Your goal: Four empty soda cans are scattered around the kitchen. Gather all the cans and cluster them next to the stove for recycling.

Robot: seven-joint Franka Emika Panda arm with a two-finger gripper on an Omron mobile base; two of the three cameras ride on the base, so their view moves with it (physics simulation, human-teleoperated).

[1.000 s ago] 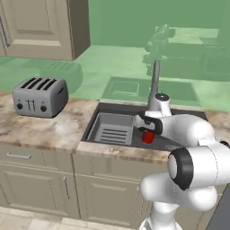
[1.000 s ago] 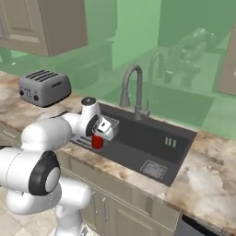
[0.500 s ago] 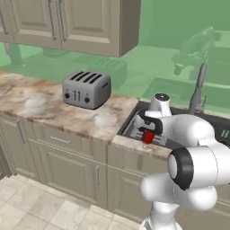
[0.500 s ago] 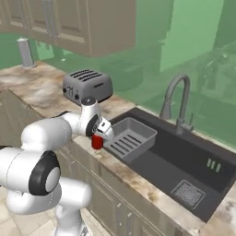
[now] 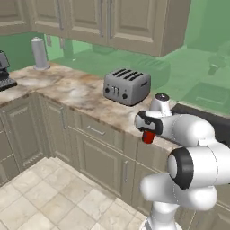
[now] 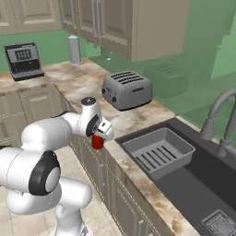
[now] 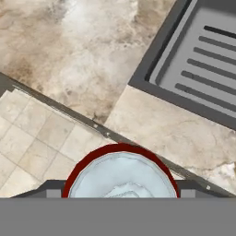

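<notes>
Marbled counter [image 6: 138,117] runs along beige cabinets under a green wall, with a silver toaster [image 6: 126,90] on it and a dark sink [image 6: 198,173] to the right holding a grey slotted rack [image 6: 157,151].

- Soda can [image 6: 97,141]: red, clamped between the fingers of the gripper [image 6: 98,137]. It hangs at the near edge of the counter, left of the sink, over the cabinet fronts. From the other side the soda can [image 5: 148,136] shows just below the dark wrist, in front and left of the toaster [image 5: 126,85].
- Axis: long axis vertical, in line with the gripper's approach. Silver top faces up toward the hand; the wrist camera looks straight down on that top [image 7: 120,177], red rim around it, counter edge and floor tiles below.
- Direction from hand: directly under it, touching. No reach left to make toward this can; the open question is where to carry it.
- Stove: cannot place it from here. A laptop [image 6: 23,60] and a grey cylinder [image 6: 74,49] stand on the far left counter run.
- Judgement: transport step. Can stays upright if the wrist holds level; tilt risks a slip.
</notes>
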